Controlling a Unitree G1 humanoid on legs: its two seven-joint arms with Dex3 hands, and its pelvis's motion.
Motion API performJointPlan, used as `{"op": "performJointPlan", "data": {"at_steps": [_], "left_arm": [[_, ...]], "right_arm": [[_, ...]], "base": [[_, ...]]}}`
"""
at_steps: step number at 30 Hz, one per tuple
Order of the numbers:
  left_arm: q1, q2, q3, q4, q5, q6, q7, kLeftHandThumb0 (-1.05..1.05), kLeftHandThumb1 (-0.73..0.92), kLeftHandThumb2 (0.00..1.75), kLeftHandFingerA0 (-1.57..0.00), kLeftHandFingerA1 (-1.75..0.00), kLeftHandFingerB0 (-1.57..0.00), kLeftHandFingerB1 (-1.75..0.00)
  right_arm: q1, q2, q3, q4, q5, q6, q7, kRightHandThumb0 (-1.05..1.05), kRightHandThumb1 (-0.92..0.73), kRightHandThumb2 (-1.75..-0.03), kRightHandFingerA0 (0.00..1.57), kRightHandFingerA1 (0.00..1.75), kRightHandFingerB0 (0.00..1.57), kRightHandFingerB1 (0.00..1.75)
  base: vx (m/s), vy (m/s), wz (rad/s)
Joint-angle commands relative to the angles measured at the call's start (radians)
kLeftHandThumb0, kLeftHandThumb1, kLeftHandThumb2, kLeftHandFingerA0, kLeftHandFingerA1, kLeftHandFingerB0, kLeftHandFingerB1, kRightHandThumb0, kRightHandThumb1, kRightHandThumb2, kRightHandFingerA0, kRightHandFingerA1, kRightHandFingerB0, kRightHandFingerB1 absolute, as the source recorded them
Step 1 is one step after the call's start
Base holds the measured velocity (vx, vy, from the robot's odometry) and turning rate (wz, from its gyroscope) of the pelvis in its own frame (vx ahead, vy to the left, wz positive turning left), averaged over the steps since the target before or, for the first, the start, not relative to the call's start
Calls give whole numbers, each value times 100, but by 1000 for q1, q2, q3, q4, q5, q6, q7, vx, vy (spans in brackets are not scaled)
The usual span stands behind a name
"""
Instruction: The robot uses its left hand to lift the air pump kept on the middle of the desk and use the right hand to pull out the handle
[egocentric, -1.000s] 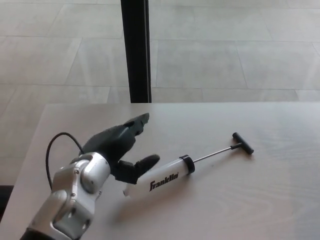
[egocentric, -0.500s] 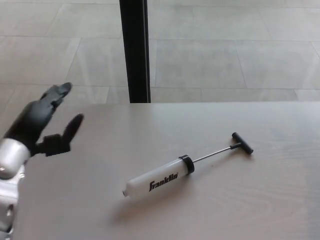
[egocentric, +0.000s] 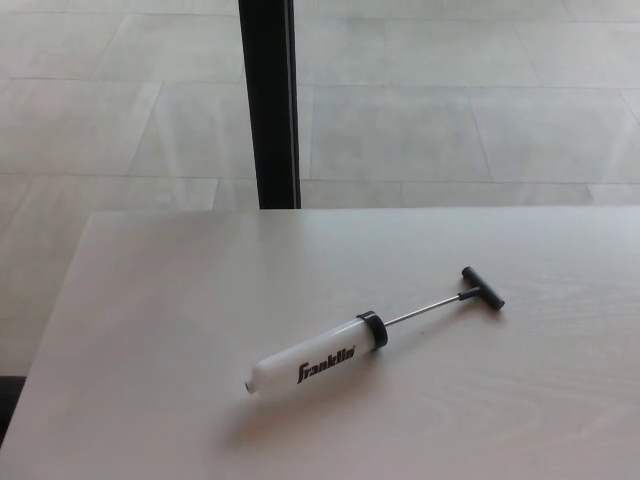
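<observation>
A white air pump (egocentric: 315, 364) with black "Franklin" lettering lies flat on the pale wooden desk (egocentric: 150, 330), near its middle. Its black collar (egocentric: 373, 329) faces right. A thin metal rod (egocentric: 420, 310) sticks out of the collar, drawn out to a black T-handle (egocentric: 483, 288) up and to the right. Nothing touches the pump. Neither of my hands shows in the head view.
A black vertical post (egocentric: 268, 100) stands behind the desk's far edge. Grey tiled floor (egocentric: 450, 110) lies beyond it. The desk's left edge runs diagonally down toward the lower left corner.
My left hand, which was beside the pump's left end a second ago, drew away to the left and has left the picture. The pump has stayed in place.
</observation>
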Motion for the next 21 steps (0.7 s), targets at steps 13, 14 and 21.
{"op": "performJointPlan", "data": {"at_steps": [13, 14, 21], "left_arm": [[475, -23, 609, 729, -438, -174, 46, -73, 88, 67, -24, -36, -21, -32], [477, -17, 597, 755, -428, -177, 37, -73, 88, 67, -24, -36, -21, -32], [539, -21, 578, 717, -440, -159, -52, -71, 87, 66, -30, -37, -23, -34]], "right_arm": [[261, 13, -545, 572, 372, -297, -155, -69, -92, -69, 8, 36, 12, 30], [255, 24, -560, 577, 386, -292, -131, -69, -92, -69, 8, 36, 12, 30], [290, 82, -570, 603, 367, -207, -77, -78, -92, -71, 15, 50, 11, 29]], "base": [[0, 0, 0], [0, 0, 0], [0, 0, 0]]}}
